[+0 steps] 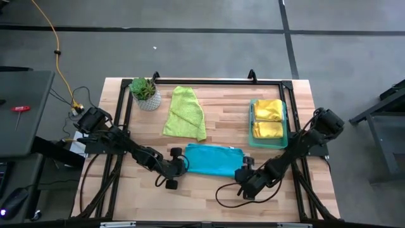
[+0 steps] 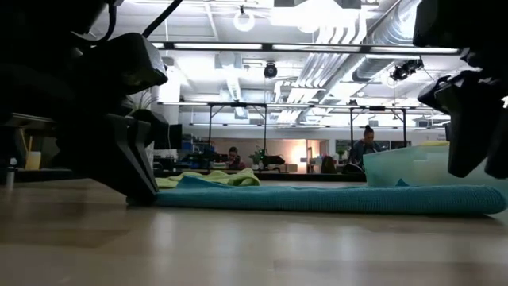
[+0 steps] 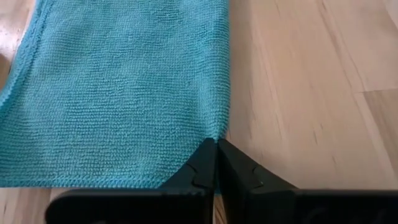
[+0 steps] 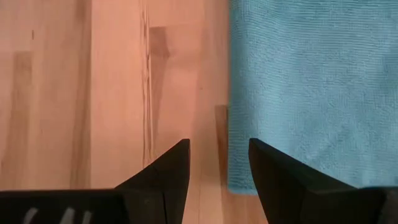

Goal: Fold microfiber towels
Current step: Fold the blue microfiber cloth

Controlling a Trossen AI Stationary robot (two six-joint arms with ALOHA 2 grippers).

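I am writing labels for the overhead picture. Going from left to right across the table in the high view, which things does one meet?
Potted plant → lime green towel → left gripper → teal towel → right gripper → green tray holding yellow towels.

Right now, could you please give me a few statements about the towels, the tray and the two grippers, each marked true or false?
1. The left gripper is shut at a corner of the teal towel. True.
2. The right gripper is clamped on that towel. False: its fingers are open, at the towel's edge.
3. The green tray holds yellow towels. True.
4. The lime green towel lies in the tray. False: it lies on the table beside the potted plant.
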